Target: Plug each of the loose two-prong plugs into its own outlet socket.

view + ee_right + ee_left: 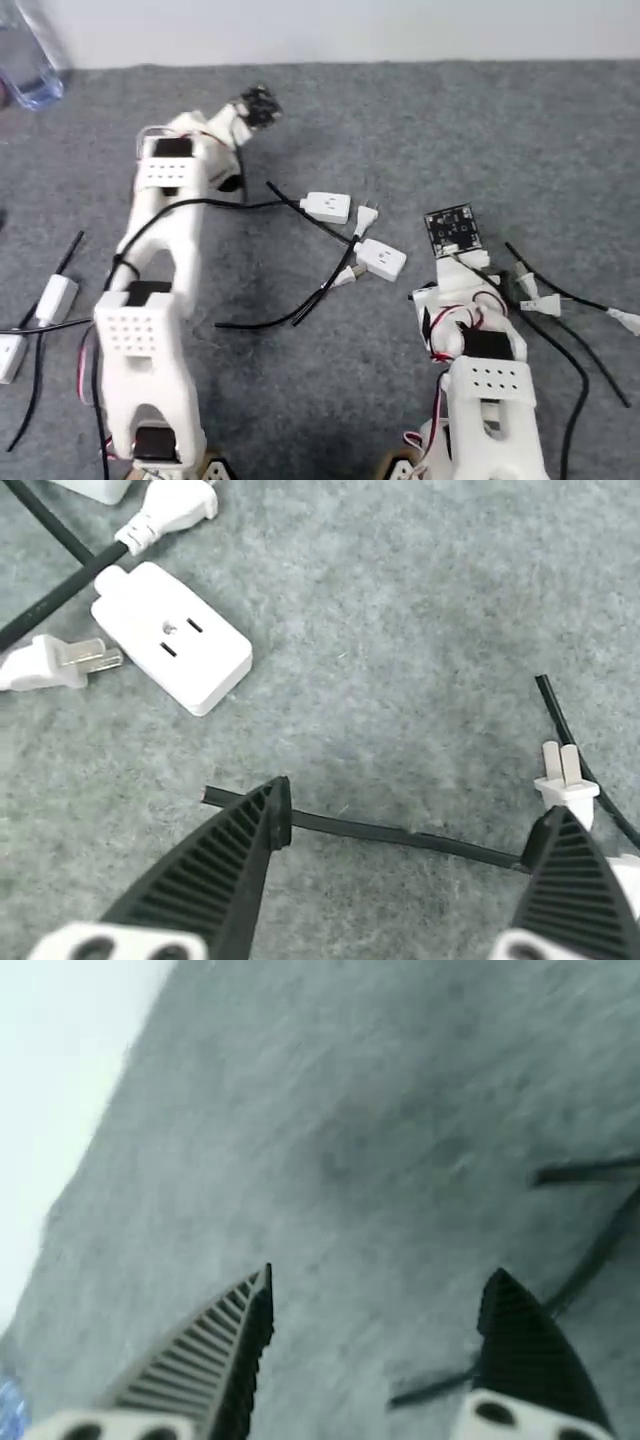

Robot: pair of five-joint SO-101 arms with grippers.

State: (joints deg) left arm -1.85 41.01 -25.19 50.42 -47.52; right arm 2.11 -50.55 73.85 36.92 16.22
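Observation:
Two white outlet sockets [327, 206] [381, 258] lie mid-table on grey carpet, with black cords crossing between them. One two-prong plug [366, 216] lies between the sockets and another [345, 275] lies just beside the nearer socket. More loose plugs [545, 303] lie to the right of the right arm. My left gripper [255, 105] [382, 1278] hangs open over bare carpet at the far left, holding nothing. My right gripper [417, 800] is open above a black cord [380, 830]. A socket [170, 635] and a plug [50, 662] lie ahead of it, and a third plug [565, 778] sits by one fingertip.
White adapters on black cords [55, 297] lie at the table's left edge. A clear bottle [25, 60] stands at the far left corner. Black cords [560, 350] trail along the right side. A white wall borders the far edge.

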